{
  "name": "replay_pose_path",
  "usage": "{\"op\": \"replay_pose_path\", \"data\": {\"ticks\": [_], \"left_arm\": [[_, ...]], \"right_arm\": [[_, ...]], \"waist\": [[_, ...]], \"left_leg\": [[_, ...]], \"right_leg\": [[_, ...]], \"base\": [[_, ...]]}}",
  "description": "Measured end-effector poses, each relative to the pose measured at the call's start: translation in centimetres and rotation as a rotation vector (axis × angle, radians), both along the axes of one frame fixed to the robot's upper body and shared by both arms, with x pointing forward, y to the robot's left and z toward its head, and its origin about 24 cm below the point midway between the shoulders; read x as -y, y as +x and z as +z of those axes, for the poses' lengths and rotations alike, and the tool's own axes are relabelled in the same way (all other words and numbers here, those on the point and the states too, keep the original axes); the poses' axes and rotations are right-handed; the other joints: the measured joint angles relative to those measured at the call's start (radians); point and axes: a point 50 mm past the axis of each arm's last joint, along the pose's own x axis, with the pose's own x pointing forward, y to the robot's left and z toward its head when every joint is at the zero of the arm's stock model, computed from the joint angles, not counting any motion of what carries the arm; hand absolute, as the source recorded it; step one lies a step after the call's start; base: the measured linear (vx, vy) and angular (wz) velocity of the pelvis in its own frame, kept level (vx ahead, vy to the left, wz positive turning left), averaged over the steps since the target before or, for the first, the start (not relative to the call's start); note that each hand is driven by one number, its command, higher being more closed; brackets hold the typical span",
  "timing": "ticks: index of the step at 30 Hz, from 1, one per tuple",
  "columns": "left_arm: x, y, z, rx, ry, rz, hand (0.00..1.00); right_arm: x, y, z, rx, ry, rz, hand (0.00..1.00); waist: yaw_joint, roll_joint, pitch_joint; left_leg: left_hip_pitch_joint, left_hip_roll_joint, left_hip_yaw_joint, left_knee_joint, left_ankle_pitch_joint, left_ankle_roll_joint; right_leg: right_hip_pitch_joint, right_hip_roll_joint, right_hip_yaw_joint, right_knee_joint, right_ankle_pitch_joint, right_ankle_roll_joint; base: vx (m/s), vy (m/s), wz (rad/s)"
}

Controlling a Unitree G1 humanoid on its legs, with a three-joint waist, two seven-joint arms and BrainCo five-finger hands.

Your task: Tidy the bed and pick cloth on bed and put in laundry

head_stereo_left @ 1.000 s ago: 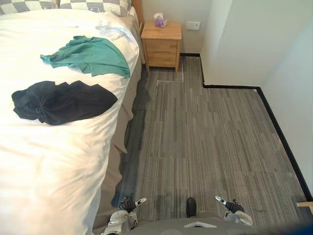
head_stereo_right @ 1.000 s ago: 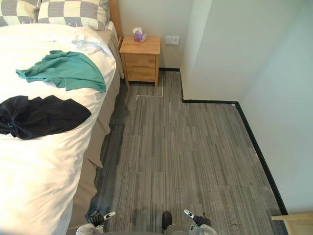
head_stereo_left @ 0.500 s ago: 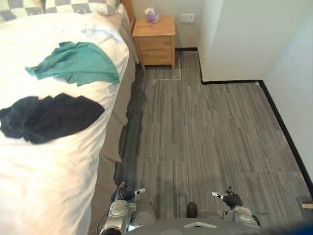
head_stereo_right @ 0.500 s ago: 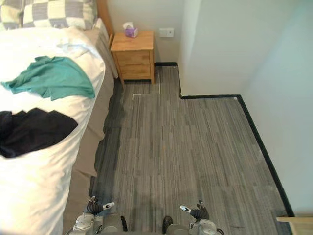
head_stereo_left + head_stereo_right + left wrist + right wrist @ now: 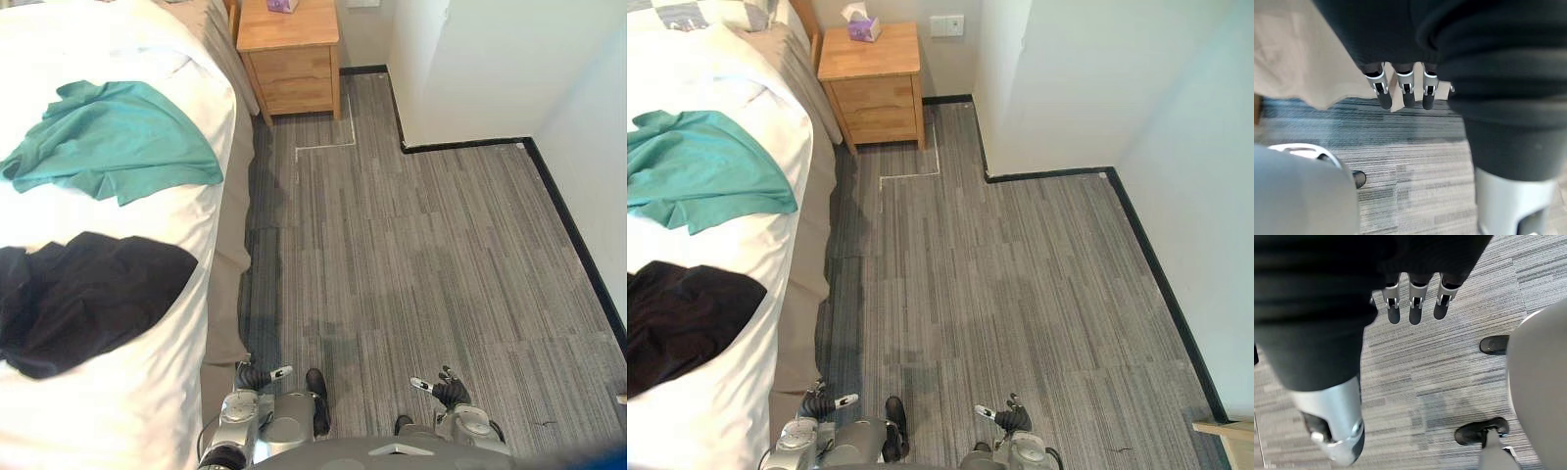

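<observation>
A green cloth point(image 5: 108, 137) lies spread on the white duvet of the bed point(image 5: 147, 411), toward its far part. A black cloth point(image 5: 83, 299) lies crumpled nearer to me on the same duvet. My left hand point(image 5: 257, 376) hangs low beside the bed's edge, its fingers point(image 5: 1405, 90) straight and holding nothing. My right hand point(image 5: 443, 390) hangs low over the carpet, with relaxed fingers point(image 5: 1415, 303) that are likewise empty. Both hands are well short of the two cloths.
A wooden nightstand point(image 5: 289, 49) with a tissue box point(image 5: 860, 24) stands at the head of the bed. A beige bed skirt point(image 5: 227, 284) hangs down the bed's side. Grey carpet point(image 5: 421, 264) runs to a white wall corner point(image 5: 470, 69) with black skirting.
The whole picture has shifted: the camera moved, so the bed and cloths now sit lower and further left. The cloths lie as before. Both hands stay low.
</observation>
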Motion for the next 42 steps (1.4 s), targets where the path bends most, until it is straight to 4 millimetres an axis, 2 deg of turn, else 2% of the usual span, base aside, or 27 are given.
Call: {"op": "replay_pose_path", "data": {"ticks": [1,3,4,6,8,10,11,12,13,15,16,19,21,22,24,25,28,30,31,32,33,34,35,36,39,41,42], "left_arm": [[0.0,-0.1,0.0,-0.003,-0.002,0.002,0.0],[-0.4,-0.5,-0.1,-0.024,0.01,-0.004,0.0],[-0.7,-0.8,-0.2,-0.036,0.017,-0.008,0.0],[-0.8,-1.1,-0.3,-0.047,0.02,-0.005,0.0],[-0.6,-0.9,-0.3,-0.043,0.014,-0.005,0.0],[-0.4,-0.7,-0.3,-0.037,0.003,0.003,0.0],[-0.4,-1.0,-0.3,-0.042,-0.003,0.013,0.0],[-0.4,-1.1,-0.4,-0.044,-0.003,0.015,0.0],[0.7,-1.0,-0.6,-0.051,-0.034,0.007,0.0],[1.3,-0.4,-0.5,-0.033,-0.044,-0.003,0.0],[1.2,-0.5,-0.5,-0.034,-0.04,-0.006,0.0],[0.9,-1.2,-0.7,-0.046,-0.044,0.032,0.0],[0.5,-1.4,-0.7,-0.042,-0.05,0.082,0.0],[0.6,-1.3,-0.7,-0.033,-0.058,0.101,0.0],[0.7,-1.2,-0.5,-0.004,-0.08,0.161,0.0],[0.7,-1.0,-0.4,0.004,-0.079,0.16,0.0],[0.7,-0.4,0.0,0.039,-0.075,0.157,0.0],[0.6,0.2,0.3,0.061,-0.069,0.142,0.0],[0.7,0.4,0.3,0.064,-0.064,0.124,0.0],[0.7,0.5,0.4,0.067,-0.062,0.114,0.0],[0.7,0.7,0.4,0.072,-0.055,0.099,0.0],[0.8,0.7,0.4,0.071,-0.057,0.091,0.0],[0.9,0.9,0.5,0.074,-0.056,0.083,0.0],[0.6,1.2,0.6,0.075,-0.044,0.063,0.0],[-0.2,1.1,0.7,0.076,-0.03,0.072,0.0],[-0.8,0.6,0.6,0.058,-0.016,0.072,0.0],[-0.7,0.3,0.4,0.043,-0.019,0.068,0.0]], "right_arm": [[0.1,-0.1,0.0,-0.001,0.001,-0.004,0.0],[0.2,0.2,0.2,0.018,0.003,-0.025,0.0],[0.1,0.1,0.2,0.017,0.003,-0.026,0.0],[0.1,0.3,0.3,0.027,0.0,-0.026,0.0],[0.1,1.1,0.6,0.049,-0.002,-0.022,0.0],[0.3,2.2,1.1,0.093,-0.013,-0.014,0.0],[0.3,2.4,1.2,0.097,-0.016,-0.013,0.0],[0.3,2.2,1.1,0.088,-0.019,-0.015,0.0],[0.7,3.3,1.4,0.102,-0.034,-0.014,0.0],[0.3,3.6,1.4,0.097,-0.027,-0.015,0.0],[0.4,3.5,1.3,0.089,-0.029,-0.016,0.0],[0.6,2.6,1.0,0.066,-0.025,-0.04,0.0],[0.6,1.9,0.8,0.058,-0.021,-0.06,0.0],[0.7,1.6,0.8,0.059,-0.023,-0.061,0.0],[1.4,0.9,0.7,0.046,-0.043,-0.066,0.0],[1.4,0.8,0.7,0.043,-0.043,-0.07,0.0],[1.1,0.4,0.4,0.024,-0.034,-0.074,0.0],[0.9,0.0,0.2,-0.001,-0.027,-0.082,0.0],[0.8,-0.4,-0.1,-0.022,-0.024,-0.079,0.0],[0.7,-0.5,-0.1,-0.027,-0.024,-0.078,0.0],[0.7,-0.6,-0.2,-0.035,-0.023,-0.086,0.0],[0.6,-0.8,-0.3,-0.046,-0.021,-0.086,0.0],[0.6,-0.8,-0.4,-0.053,-0.023,-0.08,0.0],[0.0,-0.8,-0.5,-0.055,-0.008,-0.07,0.0],[-0.9,-1.3,-0.7,-0.075,0.018,-0.075,0.0],[-1.2,-1.2,-0.7,-0.072,0.02,-0.061,0.0],[-1.3,-1.2,-0.7,-0.071,0.018,-0.05,0.0]], "waist": [[-0.001,-0.001,0.0],[-0.023,-0.039,-0.001],[-0.034,-0.04,0.0],[-0.047,-0.04,0.002],[-0.053,-0.015,0.014],[-0.055,0.012,0.026],[-0.061,0.014,0.025],[-0.068,0.001,0.018],[-0.055,0.054,0.028],[-0.06,0.046,0.043],[-0.071,0.048,0.043],[-0.083,0.034,0.041],[-0.084,0.034,0.038],[-0.082,0.045,0.038],[-0.053,0.078,0.044],[-0.051,0.078,0.046],[-0.045,0.063,0.05],[-0.032,0.05,0.049],[-0.028,0.031,0.04],[-0.026,0.027,0.039],[-0.023,0.025,0.041],[-0.014,0.028,0.039],[0.003,0.025,0.031],[0.0,0.005,0.02],[0.012,-0.041,0.004],[0.022,-0.056,-0.008],[0.019,-0.06,-0.012]], "left_leg": [[0.009,0.0,-0.002,-0.007,-0.006,0.0],[0.093,-0.043,-0.051,-0.028,-0.062,0.011],[0.112,-0.046,-0.066,-0.024,-0.077,0.013],[0.192,-0.023,-0.123,-0.024,-0.086,0.015],[0.226,0.028,-0.159,-0.03,-0.091,0.006],[0.249,0.084,-0.179,-0.029,-0.092,0.003],[0.259,0.107,-0.188,-0.03,-0.095,-0.022],[0.273,0.113,-0.187,-0.03,-0.108,-0.059],[0.287,0.169,-0.186,-0.035,-0.133,-0.123],[0.295,0.133,-0.217,-0.112,-0.093,-0.141],[0.294,0.123,-0.182,-0.128,-0.04,-0.141],[0.308,0.136,-0.173,-0.034,-0.027,-0.159],[0.185,0.169,-0.199,0.274,-0.041,-0.178],[0.131,0.19,-0.214,0.401,-0.031,-0.169],[-0.016,0.281,-0.236,0.757,0.026,-0.162],[-0.037,0.287,-0.232,0.803,0.001,-0.157],[-0.135,0.289,-0.148,0.827,-0.107,-0.148],[-0.185,0.243,-0.097,0.689,-0.146,-0.139],[-0.205,0.156,-0.085,0.446,-0.126,-0.14],[-0.211,0.124,-0.08,0.33,-0.099,-0.137],[-0.209,0.084,-0.081,0.169,-0.03,-0.131],[-0.205,0.055,-0.089,0.015,0.122,-0.125],[-0.189,0.034,-0.077,0.006,0.15,-0.05],[-0.199,0.022,-0.074,0.022,0.131,-0.045],[-0.198,0.019,-0.035,0.123,0.094,0.042],[-0.134,0.003,-0.017,0.102,0.054,0.04],[-0.08,-0.006,-0.019,0.062,0.027,0.029]], "right_leg": [[-0.02,-0.006,0.0,0.052,-0.004,0.007],[-0.175,-0.077,0.004,0.477,0.054,0.046],[-0.2,-0.087,0.0,0.556,0.05,0.025],[-0.263,-0.086,-0.071,0.667,-0.06,-0.069],[-0.333,-0.051,-0.144,0.609,-0.111,-0.119],[-0.397,0.0,-0.177,0.421,-0.105,-0.126],[-0.42,0.025,-0.165,0.223,-0.039,-0.124],[-0.409,0.034,-0.143,0.033,0.084,-0.143],[-0.371,0.094,-0.173,0.0,0.176,-0.212],[-0.371,0.087,-0.166,0.064,0.116,-0.24],[-0.36,0.092,-0.171,0.093,0.084,-0.24],[-0.3,0.095,-0.17,0.101,0.0,-0.227],[-0.236,0.107,-0.176,0.063,-0.032,-0.22],[-0.215,0.122,-0.181,0.047,-0.035,-0.224],[-0.131,0.178,-0.175,0.014,-0.068,-0.268],[-0.11,0.18,-0.17,0.013,-0.079,-0.271],[0.016,0.171,-0.158,-0.068,-0.094,-0.264],[0.075,0.14,-0.155,-0.131,-0.077,-0.232],[0.112,0.099,-0.155,-0.181,-0.067,-0.204],[0.127,0.083,-0.154,-0.205,-0.065,-0.195],[0.154,0.065,-0.154,-0.235,-0.064,-0.178],[0.188,0.054,-0.141,-0.27,-0.07,-0.152],[0.204,0.046,-0.122,-0.293,-0.069,-0.145],[0.204,0.034,-0.114,-0.308,-0.04,-0.15],[0.221,0.008,-0.052,-0.294,0.08,-0.112],[0.198,-0.008,-0.014,-0.187,0.109,-0.094],[0.144,-0.017,0.012,-0.029,0.109,-0.081]], "base": [[0.17,0.095,-0.04],[0.29,0.065,0.35],[0.39,0.016,0.62],[0.38,-0.074,0.77],[0.38,-0.183,0.71],[0.39,-0.254,0.61],[0.44,-0.337,0.65],[0.66,-0.47,0.57],[0.61,-0.43,0.35],[0.42,-0.292,0.13],[0.31,-0.186,0.13],[0.23,-0.144,0.11],[0.22,-0.19,0.15],[0.17,-0.133,0.04],[0.28,-0.09,-0.3],[0.36,-0.052,-0.29],[0.34,0.003,-0.13],[0.38,0.095,-0.12],[0.42,0.132,-0.04],[0.54,0.203,-0.06],[0.49,0.237,-0.16],[0.5,0.256,-0.29],[0.51,0.227,-0.2],[0.4,0.152,-0.03],[0.55,0.188,0.0],[0.4,0.137,-0.32],[0.39,0.138,-0.28]]}}
